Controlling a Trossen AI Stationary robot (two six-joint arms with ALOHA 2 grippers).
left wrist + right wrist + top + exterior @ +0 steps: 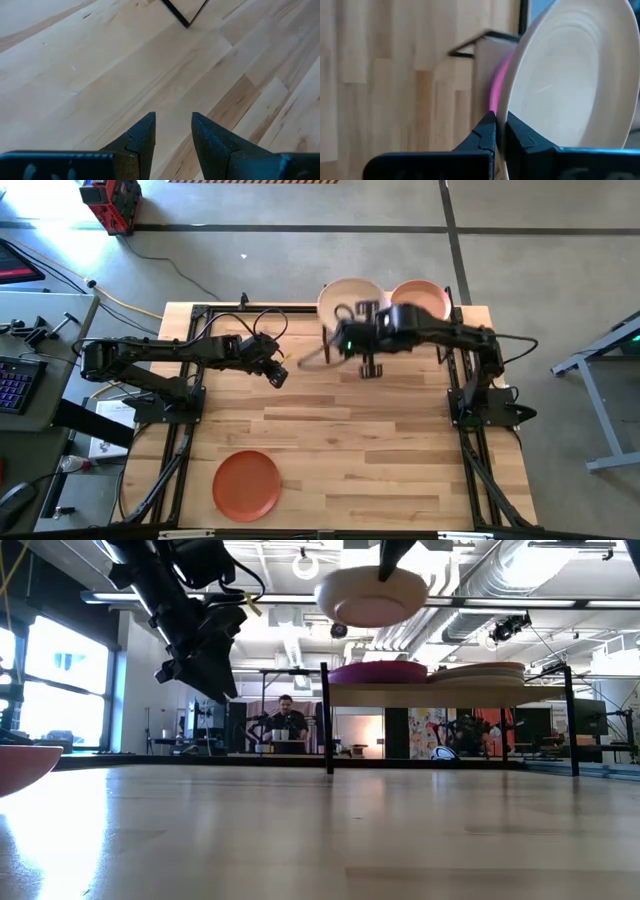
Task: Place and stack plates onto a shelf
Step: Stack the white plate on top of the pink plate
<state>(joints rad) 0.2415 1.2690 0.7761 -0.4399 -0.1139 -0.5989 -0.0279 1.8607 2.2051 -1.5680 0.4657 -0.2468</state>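
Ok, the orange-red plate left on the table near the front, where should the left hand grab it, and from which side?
Take the orange-red plate by its rim, one finger over the lip and one under, as the right hand grips the cream plate. It lies flat on the table, so come from above at its left-hand edge with the open left hand.

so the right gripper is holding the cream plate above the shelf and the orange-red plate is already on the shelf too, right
Not quite. The right gripper does hold the cream plate by its rim above the shelf, but the orange-red plate is not on the shelf. The high view shows it lying on the table, near the front edge on the left arm's side, far from the shelf.
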